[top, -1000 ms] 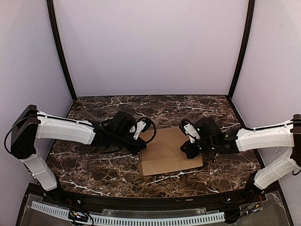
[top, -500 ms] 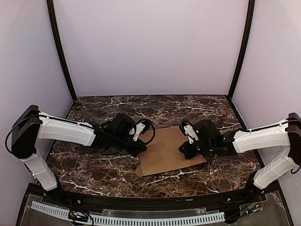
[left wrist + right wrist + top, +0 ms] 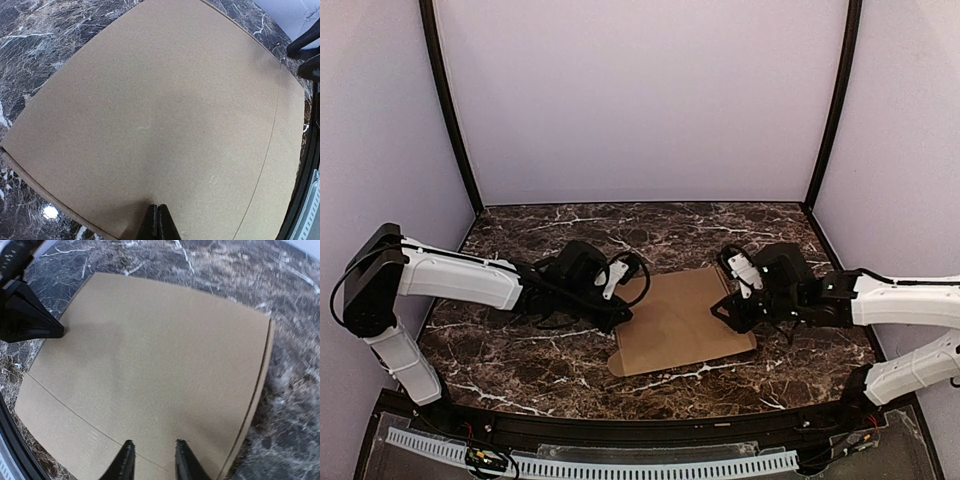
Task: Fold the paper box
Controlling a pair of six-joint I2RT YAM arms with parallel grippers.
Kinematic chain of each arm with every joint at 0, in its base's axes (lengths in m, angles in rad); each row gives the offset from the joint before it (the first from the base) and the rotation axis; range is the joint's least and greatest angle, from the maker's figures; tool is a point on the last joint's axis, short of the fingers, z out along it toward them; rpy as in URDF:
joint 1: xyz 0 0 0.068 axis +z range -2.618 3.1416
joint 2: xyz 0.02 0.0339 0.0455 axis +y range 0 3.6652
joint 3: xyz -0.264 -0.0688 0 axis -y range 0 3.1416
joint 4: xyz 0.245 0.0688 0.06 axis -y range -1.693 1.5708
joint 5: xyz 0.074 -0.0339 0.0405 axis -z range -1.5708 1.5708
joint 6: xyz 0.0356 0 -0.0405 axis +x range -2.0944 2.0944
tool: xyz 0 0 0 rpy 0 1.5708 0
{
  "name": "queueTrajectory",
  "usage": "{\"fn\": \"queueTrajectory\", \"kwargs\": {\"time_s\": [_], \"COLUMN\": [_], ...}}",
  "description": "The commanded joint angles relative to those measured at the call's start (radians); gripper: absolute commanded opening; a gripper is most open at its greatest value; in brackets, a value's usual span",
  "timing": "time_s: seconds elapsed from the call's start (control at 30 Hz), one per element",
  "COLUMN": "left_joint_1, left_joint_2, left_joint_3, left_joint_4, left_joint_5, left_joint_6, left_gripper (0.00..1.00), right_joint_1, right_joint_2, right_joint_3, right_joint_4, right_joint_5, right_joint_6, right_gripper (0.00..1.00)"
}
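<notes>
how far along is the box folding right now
Done: the walls are up and the lid is folded over. The paper box stands on the table, walls raised, one crease line visible. In hand: the left hand, shut, has its tip down at one edge; the right hand, open, sits over the opposite edge. Left: tucking in the lid's front flap.

My left arm (image 3: 460, 278) and right arm (image 3: 905, 300) both reach inward, low. My left gripper (image 3: 156, 207) has its fingers pressed together; my right gripper (image 3: 154, 444) holds them a little apart.
</notes>
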Motion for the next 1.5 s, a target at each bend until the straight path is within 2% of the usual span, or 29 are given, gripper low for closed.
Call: {"fn": "queueTrajectory", "kwargs": {"time_s": [0.0,0.13,0.23,0.37,0.43,0.57,0.77,0.93,1.17,1.47], "left_joint_1": [0.0,0.0,0.0,0.002,0.016,0.055,0.076,0.093,0.093,0.095], "left_joint_2": [-0.056,-0.106,-0.159,-0.224,-0.239,-0.229,-0.216,-0.195,-0.129,-0.099], "left_joint_3": [0.038,0.105,0.128,0.112,0.081,0.026,-0.033,-0.081,-0.075,-0.078], "left_joint_4": [-0.117,-0.194,-0.245,-0.268,-0.267,-0.24,-0.197,-0.115,-0.047,-0.051], "left_joint_5": [-0.017,-0.057,-0.088,-0.146,-0.163,-0.07,-0.035,0.041,0.098,0.1], "left_joint_6": [0.026,0.053,0.068,0.094,0.099,0.075,0.055,0.02,-0.005,-0.017], "left_gripper": [0.01,0.01,0.12,0.27,0.31,0.39,0.5,0.53,0.59,0.6], "right_joint_1": [0.003,0.003,0.003,0.017,0.049,0.148,0.288,0.364,0.381,0.396], "right_joint_2": [-0.107,-0.152,-0.166,-0.171,-0.158,-0.113,-0.066,-0.051,0.035,0.179], "right_joint_3": [0.032,0.036,0.05,0.066,0.073,0.06,0.022,-0.017,-0.019,0.01], "right_joint_4": [-0.076,-0.089,-0.083,-0.072,-0.082,-0.082,-0.053,-0.008,0.049,0.108], "right_joint_5": [0.066,0.066,0.014,-0.152,-0.164,-0.103,0.035,0.132,0.211,0.26], "right_joint_6": [-0.11,-0.273,-0.416,-0.607,-0.695,-0.843,-0.916,-0.908,-0.903,-0.906], "right_gripper": [0.36,0.46,0.49,0.53,0.56,0.62,0.66,0.74,0.81,0.83]}}
